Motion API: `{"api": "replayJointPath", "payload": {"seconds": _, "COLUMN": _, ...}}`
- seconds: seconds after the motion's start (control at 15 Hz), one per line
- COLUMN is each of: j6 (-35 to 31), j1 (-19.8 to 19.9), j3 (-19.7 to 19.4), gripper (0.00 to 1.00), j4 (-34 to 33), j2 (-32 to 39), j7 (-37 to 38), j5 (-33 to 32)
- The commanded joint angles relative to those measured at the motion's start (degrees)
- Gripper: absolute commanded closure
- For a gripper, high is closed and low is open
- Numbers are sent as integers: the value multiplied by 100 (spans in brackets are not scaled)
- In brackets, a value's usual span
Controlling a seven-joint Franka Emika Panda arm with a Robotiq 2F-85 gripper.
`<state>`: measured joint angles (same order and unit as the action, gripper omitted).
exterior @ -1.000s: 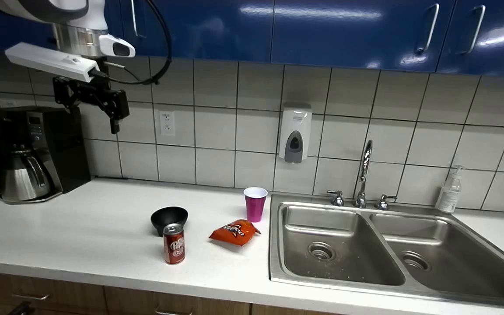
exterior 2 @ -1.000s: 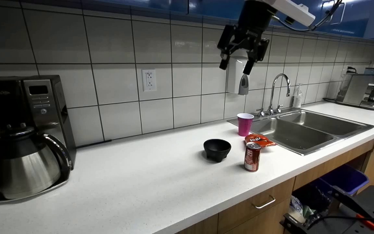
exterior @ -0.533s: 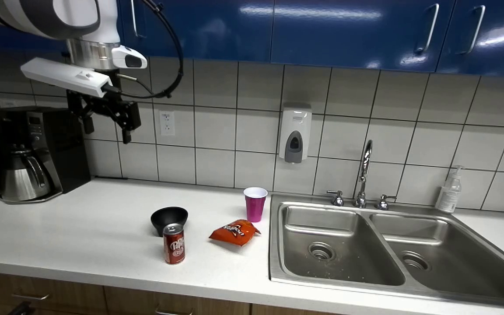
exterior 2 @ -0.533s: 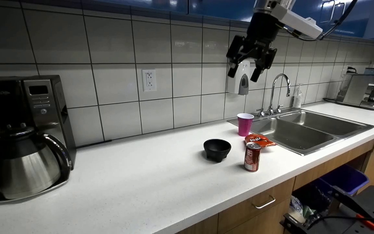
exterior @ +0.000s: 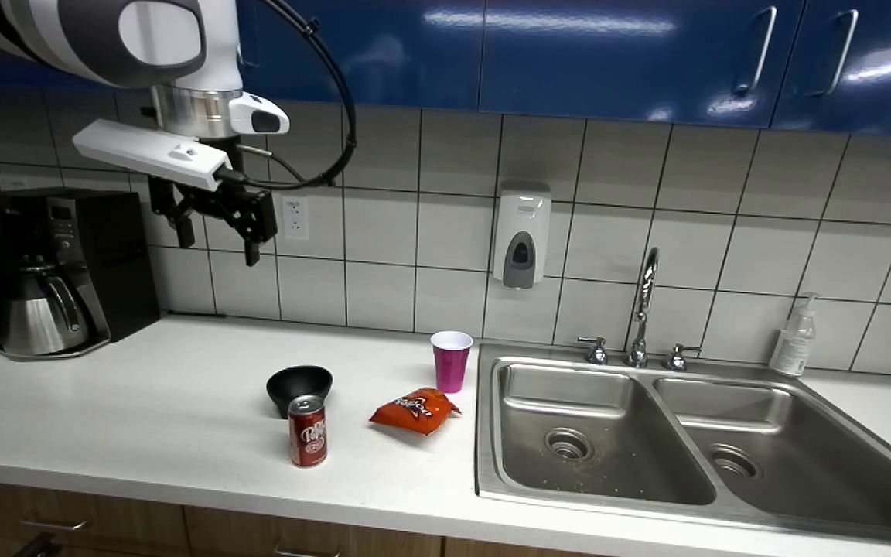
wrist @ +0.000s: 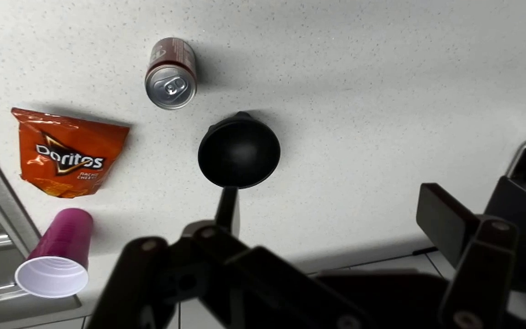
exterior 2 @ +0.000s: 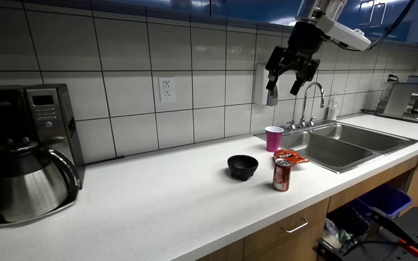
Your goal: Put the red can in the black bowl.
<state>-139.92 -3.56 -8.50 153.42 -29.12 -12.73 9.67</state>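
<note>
The red can [exterior: 308, 435] stands upright on the counter in both exterior views [exterior 2: 282, 177]. In the wrist view the can [wrist: 171, 75] shows its silvery top. The black bowl [exterior: 296, 381] sits close to the can, and the can hides part of it in that exterior view. The bowl [exterior 2: 242, 167] is empty, as the wrist view also shows [wrist: 240, 153]. My gripper [exterior: 219, 246] hangs high above the counter, apart from both things, also in an exterior view [exterior 2: 283, 88]. In the wrist view its fingers [wrist: 336, 198] are wide apart with nothing between them.
An orange-red snack bag [exterior: 417, 410] and a pink cup [exterior: 451, 363] stand between the bowl and the steel sink [exterior: 489, 433]. A coffee maker [exterior 2: 31, 174] stands by the tiled wall. A soap dispenser [exterior: 521, 236] hangs on that wall.
My gripper has moved down and to the right in both exterior views, staying open. The can, bowl, bag and cup have not moved.
</note>
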Motion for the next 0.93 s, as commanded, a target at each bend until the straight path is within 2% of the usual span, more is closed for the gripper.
{"api": "replayJointPath", "payload": {"seconds": 0.0, "j6": -191, "j1": 127, "j3": -101, "gripper": 0, "j4": 149, "j2": -25, "j7": -308, "j5": -101}}
{"api": "replayJointPath", "payload": {"seconds": 0.87, "j6": -1269, "j1": 166, "j3": -514, "gripper": 0, "j4": 623, "j2": 346, "j7": -801, "j5": -136}}
